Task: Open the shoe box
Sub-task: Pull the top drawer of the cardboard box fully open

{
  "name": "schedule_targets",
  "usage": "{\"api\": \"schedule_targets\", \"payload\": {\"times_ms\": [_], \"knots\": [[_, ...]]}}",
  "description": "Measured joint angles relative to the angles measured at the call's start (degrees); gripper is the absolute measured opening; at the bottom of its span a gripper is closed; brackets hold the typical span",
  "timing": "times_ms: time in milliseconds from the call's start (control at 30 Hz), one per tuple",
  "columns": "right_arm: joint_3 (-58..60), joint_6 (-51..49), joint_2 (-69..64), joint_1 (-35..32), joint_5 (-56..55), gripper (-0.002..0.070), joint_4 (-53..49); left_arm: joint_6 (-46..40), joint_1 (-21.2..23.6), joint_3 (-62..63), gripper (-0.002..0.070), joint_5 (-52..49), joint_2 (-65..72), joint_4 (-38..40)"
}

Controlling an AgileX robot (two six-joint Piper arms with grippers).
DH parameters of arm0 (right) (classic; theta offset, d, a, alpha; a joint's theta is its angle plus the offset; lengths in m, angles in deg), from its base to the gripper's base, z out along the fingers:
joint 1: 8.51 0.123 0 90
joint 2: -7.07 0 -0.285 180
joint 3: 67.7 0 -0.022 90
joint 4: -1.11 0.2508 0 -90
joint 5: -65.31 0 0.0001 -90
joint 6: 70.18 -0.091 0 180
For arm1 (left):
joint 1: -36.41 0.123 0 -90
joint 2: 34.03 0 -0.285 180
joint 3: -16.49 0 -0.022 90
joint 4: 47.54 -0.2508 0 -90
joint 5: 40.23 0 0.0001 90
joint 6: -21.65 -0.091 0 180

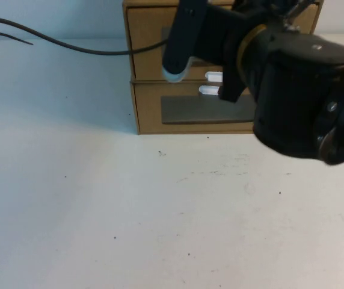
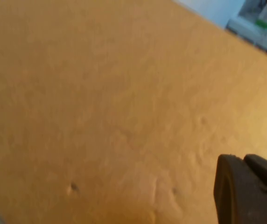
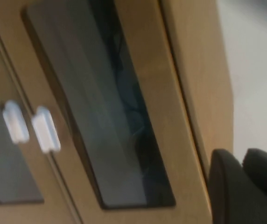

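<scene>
Right gripper [image 1: 175,71] extends across desk [image 1: 100,211] to shoe box [image 1: 145,108] front, beside white handles [image 1: 213,76], likely lining up pull; open or closed, cannot tell. Shoe box at desk's far edge: brown cardboard, two stacked tiers, dark window panels [image 1: 202,109]. Left gripper [image 2: 245,191] close against plain cardboard, probably bracing; state cannot tell.

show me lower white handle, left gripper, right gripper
lower white handle [image 1: 208,90]: high view, its middle
left gripper [image 2: 244,164]: left wrist view, its tip, over cardboard [image 2: 101,93]
right gripper [image 3: 242,161]: right wrist view, its tip, beside box [image 3: 189,70]
</scene>
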Motion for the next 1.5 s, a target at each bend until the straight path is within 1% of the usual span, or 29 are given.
{"api": "schedule_targets", "payload": {"times_ms": [133, 267, 500, 633, 733, 800, 867, 1000, 1033, 1100, 1200, 1500], "knots": [[0.86, -3.56, -1.89, 2.21, -0.39, 0.0056, -4.52, 0.36, 0.0, 0.17, -0.0005, -1.42, 2.66, -0.16], [3.52, -7.2, -4.54, 2.31, 0.62, 0.0057, -8.37, 0.48, 0.0, 1.02, -0.0006, -2.48, 3.77, 0.08], [10.33, -16.75, -7.63, 2.31, 0.52, 0.0057, -17.43, 0.56, 0.0, 1.72, -0.0006, -3.49, 5.36, 2.32], [11.97, -23.66, -9.76, 1.33, 0.37, 0.0057, -18.66, 0.56, 0.1, 1.77, -0.0006, -3.58, 5.49, 3.39], [12.13, -26.43, -10.63, -0.37, -0.72, 0.0063, -18.87, 0.56, 0.1, 1.77, -0.0005, -3.72, 5.6, 4.03], [12.13, -26.99, -10.85, -1.94, -2.43, 0.009, -19.15, 0.56, 0.1, 1.77, -0.0006, -3.72, 5.6, 4.17], [12.13, -27.25, -10.98, -3.44, -4.66, 0.0153, -19.39, 0.56, 0.1, 1.77, -0.0006, -3.72, 5.6, 4.36], [12.13, -27.4, -11.36, -5.67, -8.07, 0.0342, -19.61, 0.2, 0.1, 1.77, -0.0006, -3.72, 5.6, 4.36], [12.13, -27.29, -11.59, -5.82, -8.65, 0.0363, -19.64, 0.2, 0.1, 1.77, -0.0006, -3.72, 5.6, 4.36], [12.13, -26.14, -12.39, -6.07, -9.46, 0.0372, -19.74, 0.15, 0.1, 1.77, -0.0005, -3.72, 5.6, 4.36], [12.13, -23.92, -14.27, -6.07, -9.86, 0.0358, -19.88, 0.07, 0.1, 1.77, -0.0006, -3.72, 5.7, 4.49], [12.13, -23.42, -16.11, -6.07, -9.18, 0.0351, -19.88, 0.02, 0.1, 1.77, -0.0006, -3.85, 5.82, 4.75]]}}
